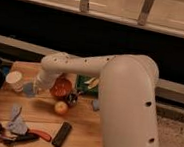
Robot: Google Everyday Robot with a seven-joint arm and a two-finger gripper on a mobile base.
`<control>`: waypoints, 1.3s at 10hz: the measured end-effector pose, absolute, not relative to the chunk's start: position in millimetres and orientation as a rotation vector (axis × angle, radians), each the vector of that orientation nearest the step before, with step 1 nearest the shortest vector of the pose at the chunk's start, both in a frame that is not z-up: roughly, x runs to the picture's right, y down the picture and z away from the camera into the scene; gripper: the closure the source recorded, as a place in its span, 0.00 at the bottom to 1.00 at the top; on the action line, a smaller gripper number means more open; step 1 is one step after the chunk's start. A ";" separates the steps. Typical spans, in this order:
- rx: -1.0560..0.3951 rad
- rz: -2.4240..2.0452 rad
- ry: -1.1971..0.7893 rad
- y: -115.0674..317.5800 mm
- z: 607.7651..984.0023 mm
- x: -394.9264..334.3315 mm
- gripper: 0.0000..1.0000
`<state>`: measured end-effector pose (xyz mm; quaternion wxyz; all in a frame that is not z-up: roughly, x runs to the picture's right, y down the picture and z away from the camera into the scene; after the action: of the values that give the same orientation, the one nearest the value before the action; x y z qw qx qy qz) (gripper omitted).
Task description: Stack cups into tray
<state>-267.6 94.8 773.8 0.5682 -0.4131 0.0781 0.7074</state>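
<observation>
The white tapered cup (15,80) stands upright at the table's left edge. The small light-blue cup (28,89) is just right of it, right at the end of my arm. My gripper (35,85) is low over the table at the light-blue cup, between the white cup and the orange bowl (62,86). The green tray (88,82) lies to the right of the bowl, and my white arm hides most of it.
A dark bowl (72,99) sits right of the orange bowl. A round yellow-orange fruit (61,107), a black remote (62,134), a red-handled tool (39,134) and a blue cloth (16,123) lie on the wooden table (83,132). My arm spans the right side.
</observation>
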 end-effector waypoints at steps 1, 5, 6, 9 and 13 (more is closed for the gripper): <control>-0.964 1.638 0.149 79.7 759.3 -275.3 1.00; -0.918 1.517 0.035 18.5 721.2 -314.8 1.00; -0.910 1.486 0.014 4.9 719.2 -329.8 1.00; -0.929 1.401 -0.025 -19.9 726.2 -373.9 1.00; -0.937 1.385 -0.031 -25.1 728.5 -381.6 1.00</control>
<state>-381.6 -25.1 728.5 0.6702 -0.4160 -0.0139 0.6144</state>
